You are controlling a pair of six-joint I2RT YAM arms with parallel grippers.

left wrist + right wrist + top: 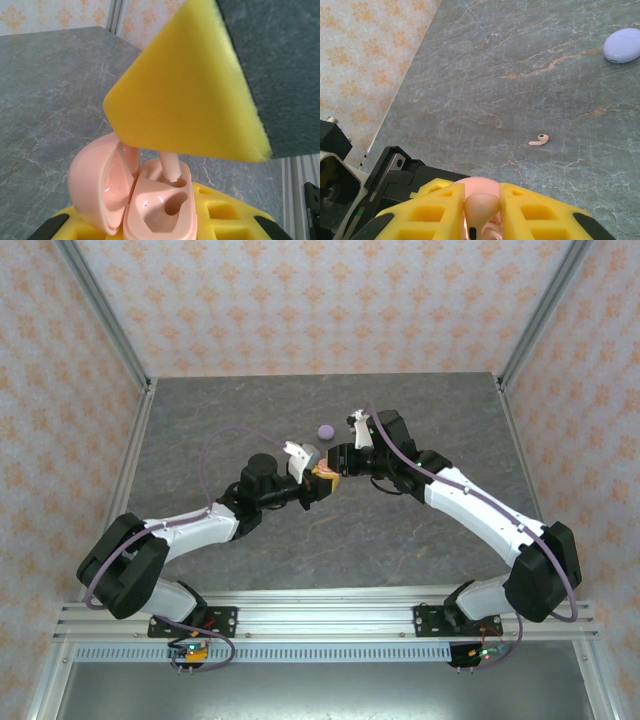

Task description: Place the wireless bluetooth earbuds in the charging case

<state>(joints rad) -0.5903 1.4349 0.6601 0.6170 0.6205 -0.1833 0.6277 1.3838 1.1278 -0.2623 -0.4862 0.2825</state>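
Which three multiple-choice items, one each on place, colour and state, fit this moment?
1. Where is the loose pink earbud?
A. lying on the table
B. on a shelf
C. on a plate

2. What colour is the shut case lying on the table?
A. pink
B. lilac
C. yellow

3. How is the pink case's lid?
A. shut
B. swung open
C. taken off

Answers:
1 A: the right wrist view shows it alone on the grey surface.
2 B: it looks pale lilac in the right wrist and top views.
3 B: the left wrist view shows it hinged back beside the sockets.
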